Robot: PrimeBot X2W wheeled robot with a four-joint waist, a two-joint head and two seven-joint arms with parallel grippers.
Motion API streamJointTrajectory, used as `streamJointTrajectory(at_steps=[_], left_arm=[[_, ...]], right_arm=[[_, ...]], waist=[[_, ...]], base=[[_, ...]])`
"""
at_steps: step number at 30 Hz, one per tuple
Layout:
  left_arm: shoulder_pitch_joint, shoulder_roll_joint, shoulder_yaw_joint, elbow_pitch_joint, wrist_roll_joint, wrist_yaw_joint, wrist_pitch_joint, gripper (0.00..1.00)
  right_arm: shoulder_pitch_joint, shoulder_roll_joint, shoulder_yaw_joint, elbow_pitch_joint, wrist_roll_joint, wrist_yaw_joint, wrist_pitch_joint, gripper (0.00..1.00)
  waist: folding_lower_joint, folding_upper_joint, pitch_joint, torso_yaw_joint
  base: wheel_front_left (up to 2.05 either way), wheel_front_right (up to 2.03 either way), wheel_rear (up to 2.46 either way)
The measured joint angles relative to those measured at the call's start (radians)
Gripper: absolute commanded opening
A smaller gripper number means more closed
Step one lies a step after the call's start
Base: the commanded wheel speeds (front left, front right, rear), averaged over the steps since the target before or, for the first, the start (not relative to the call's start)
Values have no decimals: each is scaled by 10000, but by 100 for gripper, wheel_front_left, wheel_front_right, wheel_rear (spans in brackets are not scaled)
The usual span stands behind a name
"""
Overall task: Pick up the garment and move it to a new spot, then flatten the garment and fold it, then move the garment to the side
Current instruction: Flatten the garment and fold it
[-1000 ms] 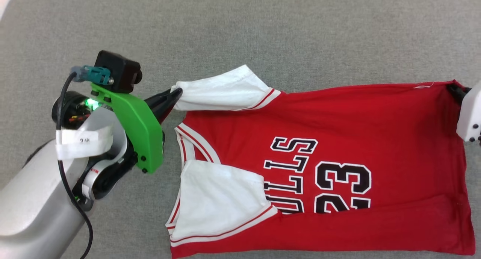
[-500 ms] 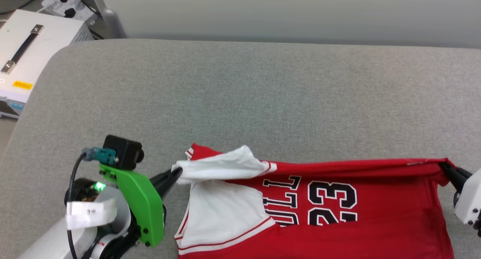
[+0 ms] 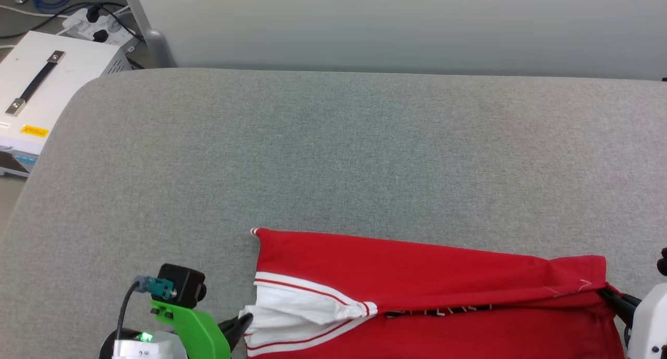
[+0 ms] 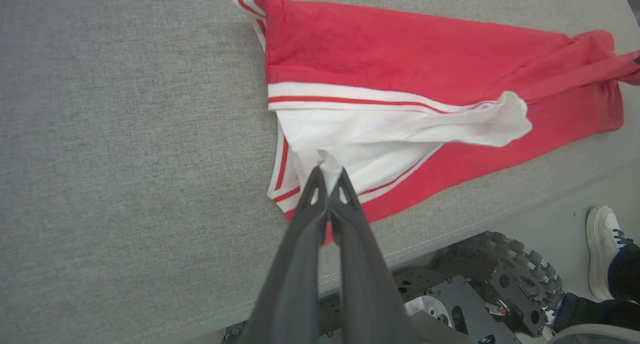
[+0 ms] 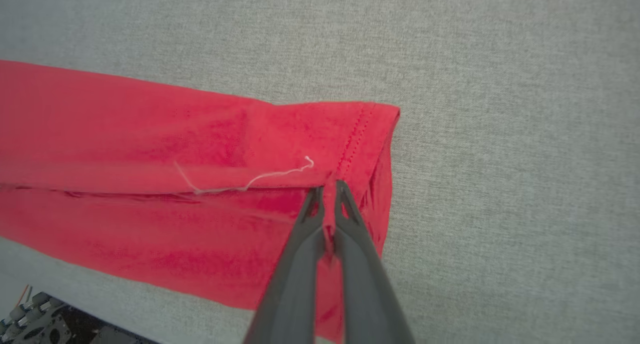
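Tabletop (image 3: 333,156): one, grey fabric, garment (image 3: 417,260) laid near its front edge.
Garment: one, red, folded over lengthwise.
Left gripper (image 4: 329,173): clamped on one white sleeve (image 4: 400,134).
Right gripper (image 5: 327,186): clamped on the red hem corner (image 5: 357,134).
Grippers counted: two.

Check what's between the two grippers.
The folded shirt stretches from the left gripper on its white sleeve to the right gripper on its hem, per the head view.
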Motion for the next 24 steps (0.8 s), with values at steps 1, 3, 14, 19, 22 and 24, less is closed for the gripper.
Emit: streamJointTrajectory(at_steps=[1, 3, 14, 19, 22, 24], left_arm=[[9, -25, -75, 107, 2, -13, 0, 0], [17, -125, -192, 320, 4, -75, -31, 0], [5, -571, -704, 1551, 209, -583, -378, 100], [1, -594, -318, 1197, 280, -596, -1118, 100], [-50, -610, 58, 840, 614, -474, -1820, 100], [-136, -729, 385, 713, 819, -370, -2483, 100]], right_arm=[[24, -61, 59, 6, -21, 0, 0, 0], [40, -188, 201, 58, -148, 0, -2, 0], [39, -274, 658, 504, -138, 0, -146, 100], [41, -211, 119, 84, 63, 0, -226, 100], [39, -6, -380, -345, 82, 0, -163, 100], [39, 180, -706, -594, 52, 0, -29, 100]], waist=[[0, 0, 14, -3], [0, 0, 47, -2], [0, 0, -8, -17], [0, 0, -418, -7], [0, 0, -653, -2], [0, 0, -759, 3]], base=[[0, 0, 0], [0, 0, 0], [0, 0, 0], [0, 0, 0], [0, 0, 0], [0, 0, 0]])
